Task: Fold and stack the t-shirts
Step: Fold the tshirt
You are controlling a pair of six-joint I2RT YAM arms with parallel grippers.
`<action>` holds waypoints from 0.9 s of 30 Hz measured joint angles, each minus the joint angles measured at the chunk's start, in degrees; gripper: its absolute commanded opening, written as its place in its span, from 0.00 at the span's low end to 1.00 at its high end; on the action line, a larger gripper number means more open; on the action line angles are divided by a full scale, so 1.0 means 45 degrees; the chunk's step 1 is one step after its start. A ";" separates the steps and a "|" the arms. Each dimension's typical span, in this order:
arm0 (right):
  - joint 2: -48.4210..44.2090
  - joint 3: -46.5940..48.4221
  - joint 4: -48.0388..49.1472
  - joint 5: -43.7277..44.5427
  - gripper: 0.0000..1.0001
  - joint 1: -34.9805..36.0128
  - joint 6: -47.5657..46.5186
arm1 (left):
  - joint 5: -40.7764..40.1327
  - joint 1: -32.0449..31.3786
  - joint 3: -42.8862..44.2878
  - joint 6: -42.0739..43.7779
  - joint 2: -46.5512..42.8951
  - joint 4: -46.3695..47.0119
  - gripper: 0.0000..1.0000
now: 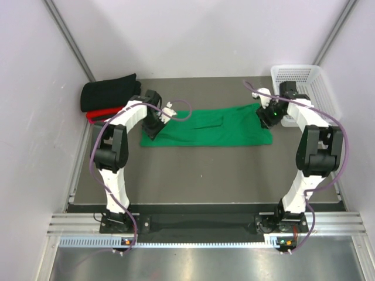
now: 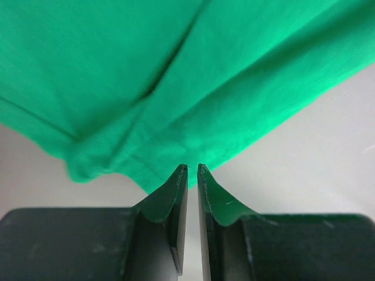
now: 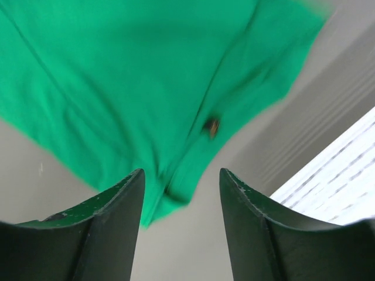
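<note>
A bright green t-shirt (image 1: 205, 126) lies folded into a long strip across the middle of the table. A black t-shirt (image 1: 109, 91) sits folded at the back left on top of a red t-shirt (image 1: 95, 115), of which only an edge shows. My left gripper (image 1: 153, 126) hovers over the green strip's left end; in the left wrist view the left gripper (image 2: 193, 167) is open by only a thin slit, empty, tips at the edge of the green t-shirt (image 2: 176, 58). My right gripper (image 1: 266, 115) is at the right end. In the right wrist view the right gripper (image 3: 181, 171) stands open and empty, just short of the green t-shirt (image 3: 117, 70).
A white mesh basket (image 1: 296, 70) stands at the back right corner, close behind my right arm; the basket's (image 3: 345, 181) edge shows in the right wrist view. White walls close the table in on three sides.
</note>
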 measured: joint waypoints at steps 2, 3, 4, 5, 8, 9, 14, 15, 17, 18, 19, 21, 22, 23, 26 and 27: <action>0.0000 -0.0369 -0.0345 0.0044 0.52 -0.0301 -0.0131 | -0.0005 0.0160 -0.0306 0.0000 0.0063 -0.0005 0.17; 0.0000 -0.0447 -0.0486 0.0078 0.53 -0.0393 -0.0214 | -0.0010 0.0233 -0.0359 -0.0005 0.0112 0.0005 0.17; 0.0000 -0.0481 -0.0641 0.0112 0.53 -0.0476 -0.0287 | -0.0015 0.0296 -0.0374 -0.0010 0.0160 0.0024 0.17; 0.0005 -0.0525 -0.0724 0.0136 0.53 -0.0515 -0.0350 | -0.0010 0.0350 -0.0379 -0.0015 0.0223 0.0078 0.17; 0.0010 -0.0622 -0.0845 0.0151 0.55 -0.0529 -0.0573 | -0.0010 0.0461 -0.0379 -0.0049 0.0364 0.0277 0.17; 0.0029 -0.0641 -0.0908 0.0160 0.56 -0.0534 -0.0656 | -0.0010 0.0476 -0.0379 -0.0053 0.0423 0.0330 0.18; 0.0427 -0.0675 -0.1297 0.0170 0.58 -0.0554 -0.1015 | 0.0005 0.0481 -0.0379 -0.0058 0.0661 0.0442 0.18; 0.0597 -0.0675 -0.1413 0.0185 0.58 -0.0559 -0.1103 | 0.0005 0.0481 -0.0379 -0.0058 0.0719 0.0447 0.19; 0.0879 -0.0690 -0.1613 0.0257 0.58 -0.0573 -0.1239 | -0.0005 0.0476 -0.0379 -0.0068 0.0777 0.0461 0.19; 0.0996 -0.0695 -0.1695 0.0306 0.58 -0.0593 -0.1311 | 0.0000 0.0481 -0.0379 -0.0068 0.0777 0.0466 0.19; 0.1064 -0.0695 -0.1739 0.0340 0.57 -0.0602 -0.1336 | -0.0005 0.0481 -0.0384 -0.0078 0.0777 0.0476 0.19; 0.1200 -0.0695 -0.1812 0.0408 0.45 -0.0627 -0.1428 | -0.0010 0.0481 -0.0418 -0.0117 0.0777 0.0525 0.11; 0.1239 -0.0695 -0.1831 0.0418 0.40 -0.0636 -0.1443 | -0.0010 0.0481 -0.0423 -0.0165 0.0777 0.0525 0.09; 0.1311 -0.0695 -0.1851 0.0437 0.32 -0.0636 -0.1481 | 0.0005 0.0486 -0.0423 -0.0160 0.0777 0.0520 0.05; 0.1486 -0.0680 -0.1831 0.0544 0.18 -0.0636 -0.1554 | -0.0024 0.0486 -0.0427 -0.0282 0.0777 0.0510 0.00; 0.1486 -0.0665 -0.1821 0.0573 0.16 -0.0646 -0.1583 | -0.0029 0.0491 -0.0437 -0.0291 0.0777 0.0510 0.00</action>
